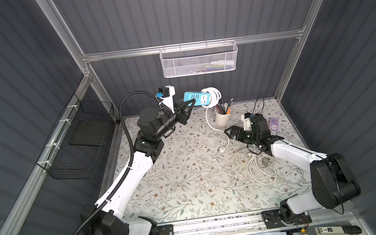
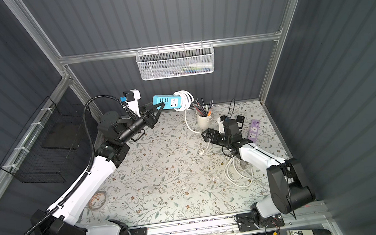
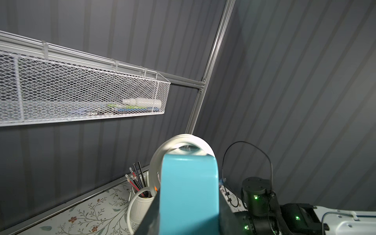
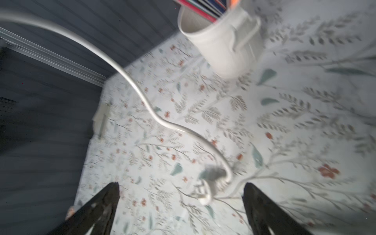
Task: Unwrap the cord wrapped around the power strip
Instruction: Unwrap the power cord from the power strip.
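Left end effector: the left end effector is clamped on the near end of the blue power strip, upper middle of the frame in both top views.
Power strip: the power strip is held lifted clear of the bench, roughly level, sockets facing the front; the left wrist view shows its blue body filling the lower middle of the frame.
Cord, wound part: the white cord sits in several loose turns around the strip's far end, opposite the grip.
Cord, free part: one run drops from the coil to the bench, passes just left of the pencil cup and curves toward the centre right.
Plug: the plug lies flat on the bench at the end of that run.
Right end effector: the right end effector is empty with its jaws spread wide, low over the bench beside the cord's last bend; its wrist view is blurred but shows the plug just ahead of the two fingertips.
Handling, judged: the strip looks like light, rigid, smooth plastic, so it could twist in a narrow pinch. The cord is limp but springy and likely keeps its curl; the turns look slack enough to slide off the free end.
Where to hold, judged: take the cord close behind the plug or on the hanging run, then lead it around the strip's far end, keeping clear of the cup.
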Controlling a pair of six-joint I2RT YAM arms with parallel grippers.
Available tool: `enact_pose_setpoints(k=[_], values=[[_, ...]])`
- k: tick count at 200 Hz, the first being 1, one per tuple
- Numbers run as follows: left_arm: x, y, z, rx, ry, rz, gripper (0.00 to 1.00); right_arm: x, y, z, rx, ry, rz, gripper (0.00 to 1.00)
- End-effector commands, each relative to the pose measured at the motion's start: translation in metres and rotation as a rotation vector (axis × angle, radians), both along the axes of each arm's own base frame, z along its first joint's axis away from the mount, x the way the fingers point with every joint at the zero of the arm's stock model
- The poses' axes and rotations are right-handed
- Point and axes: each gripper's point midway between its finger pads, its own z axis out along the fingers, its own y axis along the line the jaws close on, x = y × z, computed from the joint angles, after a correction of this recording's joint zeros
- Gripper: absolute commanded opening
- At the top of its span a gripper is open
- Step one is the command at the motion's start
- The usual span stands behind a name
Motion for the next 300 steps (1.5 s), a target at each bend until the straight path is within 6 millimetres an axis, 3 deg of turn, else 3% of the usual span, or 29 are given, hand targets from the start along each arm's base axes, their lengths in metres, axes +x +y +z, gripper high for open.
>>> enact_pose_setpoints(k=[1, 53, 99, 162, 233, 247, 262, 300], values=[[-0.017, 0.003, 0.048, -0.067, -0.107, -0.035, 0.00, 0.010, 0.021, 0.050, 0.069, -0.219, 0.111, 0.99], [-0.021, 0.001, 0.050, -0.076, -0.069, -0.067, 0.00, 0.046, 0.043, 0.111, 0.118, -0.601, 0.196, 0.99], [-0.026, 0.001, 0.054, -0.100, -0.044, -0.087, 0.00, 0.061, 0.057, 0.133, 0.138, -0.828, 0.215, 0.99], [-0.027, -0.001, 0.060, -0.110, -0.045, -0.094, 0.00, 0.057, 0.094, 0.139, 0.086, -0.886, 0.319, 0.99], [-0.029, -0.007, 0.056, -0.126, -0.028, -0.115, 0.00, 0.072, 0.112, 0.142, 0.118, -0.893, 0.338, 0.96], [-0.030, -0.007, 0.057, -0.129, -0.031, -0.116, 0.00, 0.075, 0.116, 0.142, 0.125, -0.888, 0.344, 0.90], [-0.031, -0.007, 0.059, -0.132, -0.035, -0.114, 0.00, 0.077, 0.117, 0.143, 0.133, -0.885, 0.345, 0.77], [-0.030, -0.005, 0.056, -0.128, -0.036, -0.099, 0.00, 0.075, 0.114, 0.148, 0.127, -0.881, 0.331, 0.22]])
